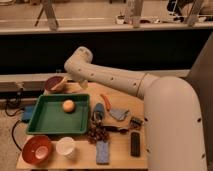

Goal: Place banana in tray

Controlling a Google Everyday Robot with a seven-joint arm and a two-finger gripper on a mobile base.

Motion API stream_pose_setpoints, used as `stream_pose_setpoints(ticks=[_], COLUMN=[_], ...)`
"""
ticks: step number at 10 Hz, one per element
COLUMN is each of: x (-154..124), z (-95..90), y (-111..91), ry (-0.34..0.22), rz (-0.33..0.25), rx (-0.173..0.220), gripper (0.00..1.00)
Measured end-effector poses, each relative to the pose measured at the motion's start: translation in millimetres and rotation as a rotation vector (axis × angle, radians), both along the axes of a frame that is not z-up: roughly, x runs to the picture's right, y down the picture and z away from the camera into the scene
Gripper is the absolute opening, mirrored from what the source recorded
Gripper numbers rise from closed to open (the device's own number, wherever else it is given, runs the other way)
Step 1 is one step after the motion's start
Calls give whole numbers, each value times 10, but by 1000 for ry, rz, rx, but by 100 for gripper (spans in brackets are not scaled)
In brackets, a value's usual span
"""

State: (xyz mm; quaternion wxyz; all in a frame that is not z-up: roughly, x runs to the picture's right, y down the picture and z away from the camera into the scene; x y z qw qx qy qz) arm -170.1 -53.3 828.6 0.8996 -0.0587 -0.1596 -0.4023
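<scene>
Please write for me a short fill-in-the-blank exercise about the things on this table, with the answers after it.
1. Inside the green tray lies one round ___ fruit.
2. The white cup stands between the orange ___ and the blue sponge.
3. The gripper hangs under the bend of the white ___, behind the tray.
Missing words: orange; bowl; arm.
</scene>
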Motion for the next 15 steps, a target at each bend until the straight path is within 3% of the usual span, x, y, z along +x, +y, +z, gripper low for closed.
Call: stream_pose_setpoints(ticks=[9, 15], x=[-316, -474], z=[230, 431], y=[-89, -20], ry=[0, -11], rz=[-27, -34], rx=[14, 11], gripper=[80, 80])
